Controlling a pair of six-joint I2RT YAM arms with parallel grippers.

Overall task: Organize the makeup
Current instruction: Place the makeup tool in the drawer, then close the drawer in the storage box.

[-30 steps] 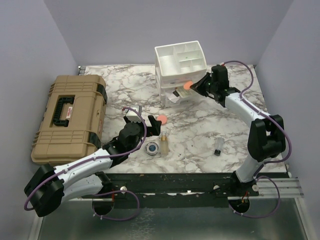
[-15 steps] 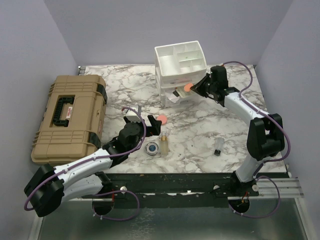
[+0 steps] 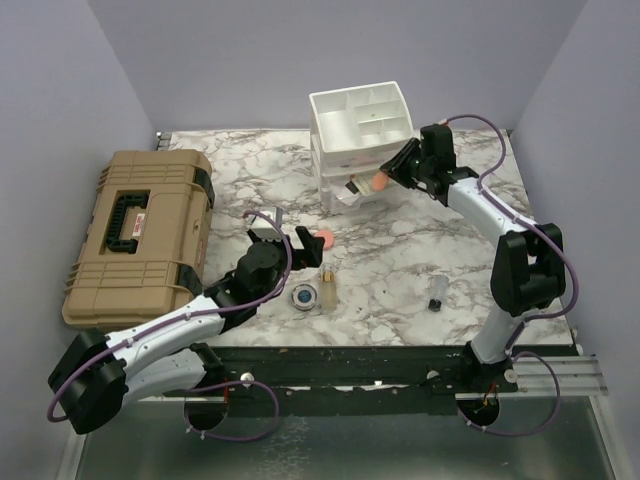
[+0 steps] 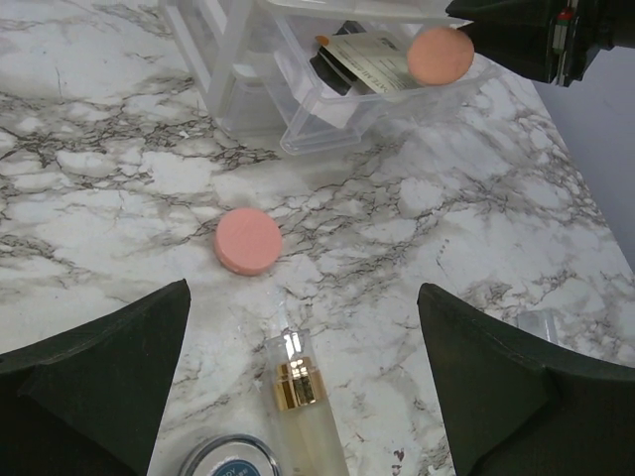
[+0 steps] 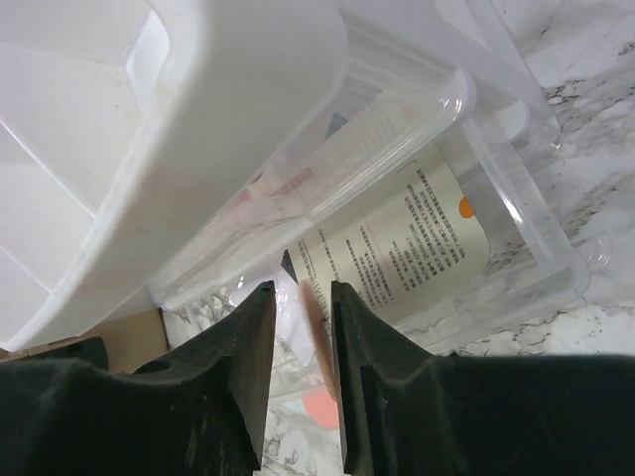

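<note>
The pink round puff (image 3: 379,181) sits edge-on in the right pincer (image 5: 301,297), just above the pulled-out clear drawer (image 4: 382,104) of the white organizer (image 3: 360,120). The fingers stand close together, opening to let the puff go, with only its thin rim showing between them in the right wrist view.

Inside the drawer lies the cream sachet (image 5: 397,248), and a dark item beside it is probably the black strip palette (image 4: 330,67). Those two look sorted.

Left out on the marble surface (image 3: 400,260) are a second pink puff (image 4: 248,240), the small amber bottle (image 4: 298,407), the round blue compact (image 3: 304,296) just beside it, and the tiny dark vial (image 3: 437,298), well apart to the right. By that count the job seems less than halfway done, with this puff about to go in.

The left pincer (image 3: 290,243) hovers over the second puff and the bottle, fingers wide apart, holding nothing. The tan hard case (image 3: 140,235) lies closed at the left.
</note>
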